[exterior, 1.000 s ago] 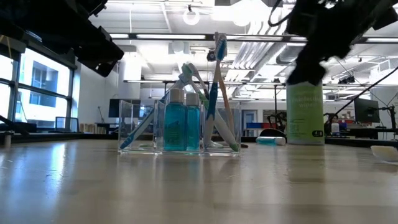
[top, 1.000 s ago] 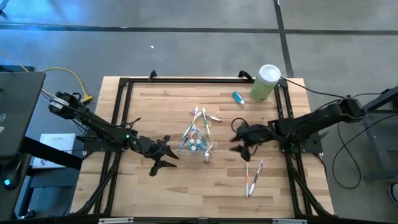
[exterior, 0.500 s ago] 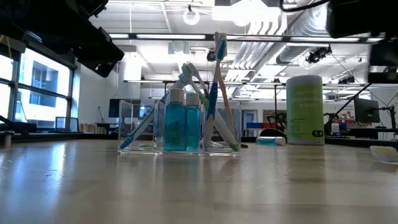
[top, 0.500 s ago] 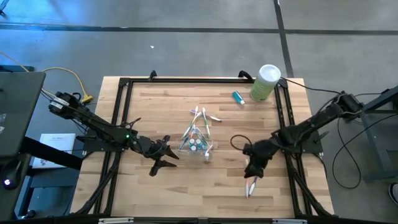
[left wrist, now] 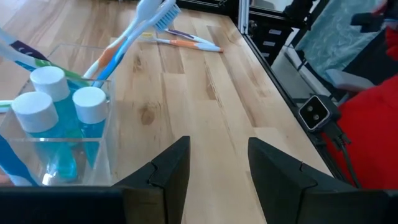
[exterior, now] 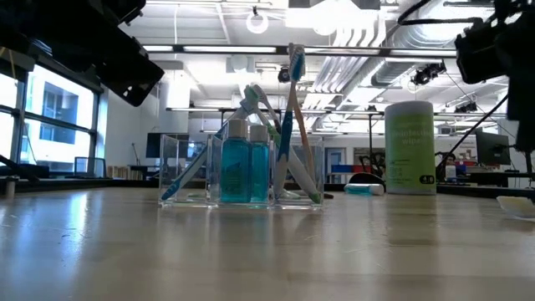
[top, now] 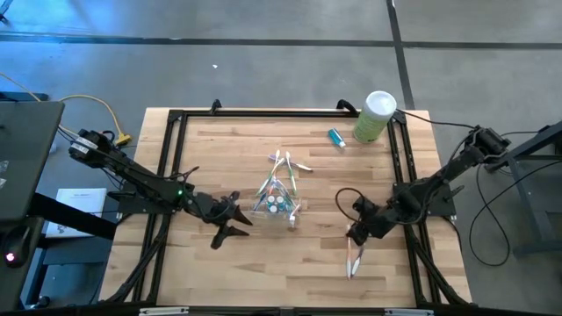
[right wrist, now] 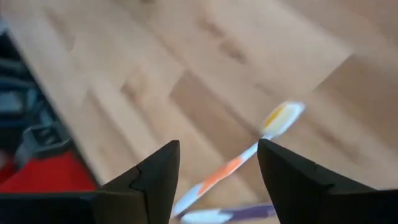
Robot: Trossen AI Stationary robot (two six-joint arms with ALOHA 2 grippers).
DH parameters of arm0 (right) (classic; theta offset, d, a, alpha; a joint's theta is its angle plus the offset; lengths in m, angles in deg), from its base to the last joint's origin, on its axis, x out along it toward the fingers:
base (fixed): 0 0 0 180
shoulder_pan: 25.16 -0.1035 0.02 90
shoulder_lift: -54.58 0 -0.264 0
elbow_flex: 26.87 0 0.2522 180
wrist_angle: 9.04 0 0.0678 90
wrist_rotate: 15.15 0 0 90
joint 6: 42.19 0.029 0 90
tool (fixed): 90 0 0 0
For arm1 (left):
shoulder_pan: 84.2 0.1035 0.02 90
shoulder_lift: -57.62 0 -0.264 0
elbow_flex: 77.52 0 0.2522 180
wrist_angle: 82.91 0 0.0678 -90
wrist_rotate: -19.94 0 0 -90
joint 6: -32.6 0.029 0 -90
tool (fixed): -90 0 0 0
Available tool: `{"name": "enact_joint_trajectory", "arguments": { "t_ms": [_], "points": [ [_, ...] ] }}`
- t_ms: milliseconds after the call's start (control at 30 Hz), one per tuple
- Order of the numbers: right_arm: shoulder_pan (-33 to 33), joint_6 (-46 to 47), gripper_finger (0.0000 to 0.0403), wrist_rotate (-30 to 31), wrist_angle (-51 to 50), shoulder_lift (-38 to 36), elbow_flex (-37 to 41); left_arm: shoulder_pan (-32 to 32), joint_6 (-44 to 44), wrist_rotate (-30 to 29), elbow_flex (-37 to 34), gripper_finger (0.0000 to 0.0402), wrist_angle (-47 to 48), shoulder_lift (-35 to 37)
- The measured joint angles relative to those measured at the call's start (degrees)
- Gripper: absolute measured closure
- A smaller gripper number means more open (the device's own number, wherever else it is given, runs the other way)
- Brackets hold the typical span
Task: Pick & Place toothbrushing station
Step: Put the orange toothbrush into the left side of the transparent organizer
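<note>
- Mid-table (top: 228, 167), the clear cup (top: 277, 204) stands upright, holding white-capped blue tubes (left wrist: 57, 112) and pastel toothbrushes (exterior: 292, 117) fanning outward.
- Left claw (top: 230, 221) sits just beside the cup, jaws apart, empty.
- Right claw (top: 356, 235) hangs open over two loose toothbrushes (top: 355, 258), holding nothing.
- One stray tube (top: 335, 136) lies near the green canister (top: 375, 117).

You had no legible text in view; the print on the green canister (exterior: 410, 149) was too small to read.
</note>
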Motion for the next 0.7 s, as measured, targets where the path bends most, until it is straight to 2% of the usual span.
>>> {"name": "enact_joint_trajectory", "arguments": {
  "t_ms": [200,400,700],
  "points": [
    [0.63,0.03,0.0195,3.82,-2.77,2.19,0.00,-1.25,0.82,0.02,0.00,0.0246,-0.01,0.00],
    [0.61,0.80,0.0195,-2.54,-1.43,9.09,-0.02,-1.65,0.65,0.00,0.00,0.0246,0.00,0.00],
    [2.23,1.32,0.0195,-4.12,4.62,16.57,-0.09,-2.22,0.46,0.02,0.00,0.0246,-0.01,0.00]
  ]
}}
